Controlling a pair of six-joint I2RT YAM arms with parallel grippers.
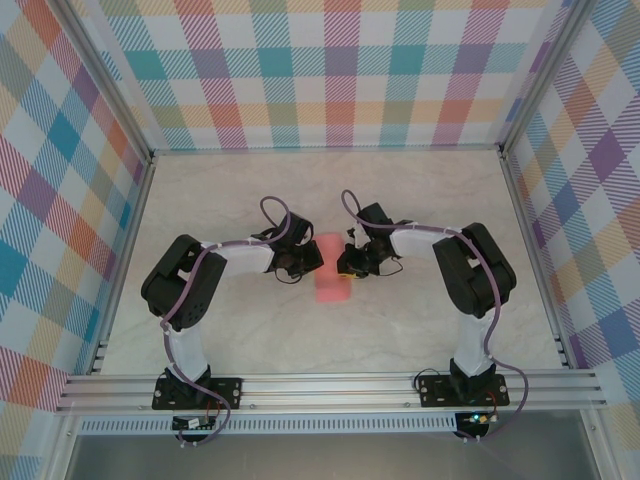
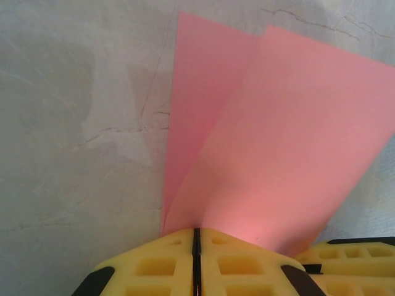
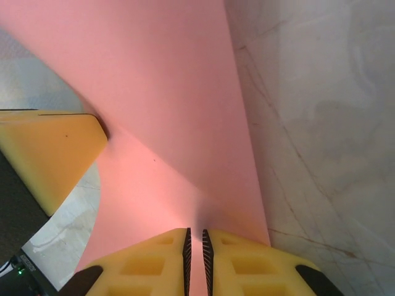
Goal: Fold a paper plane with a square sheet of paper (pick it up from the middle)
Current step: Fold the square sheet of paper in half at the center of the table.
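The square sheet of paper (image 1: 331, 286) is salmon pink and folded into a narrower strip, held just above the table between both grippers. In the left wrist view its two layers (image 2: 284, 142) fan apart from my left gripper (image 2: 197, 233), whose jaws are shut on the paper's near edge. My right gripper (image 3: 195, 234) is partly open at the opposite edge of the paper (image 3: 173, 111), with a thin slit between its jaws filled by paper. From above, the left gripper (image 1: 310, 258) and right gripper (image 1: 348, 265) face each other across the strip. A paper plane is out of view.
The pale marble table (image 1: 250, 330) lies under both arms, enclosed by plaid walls (image 1: 340, 70) on three sides with metal frame rails (image 1: 330, 385) at the near edge. A yellow finger (image 3: 46, 151) of the left gripper shows close beside the paper.
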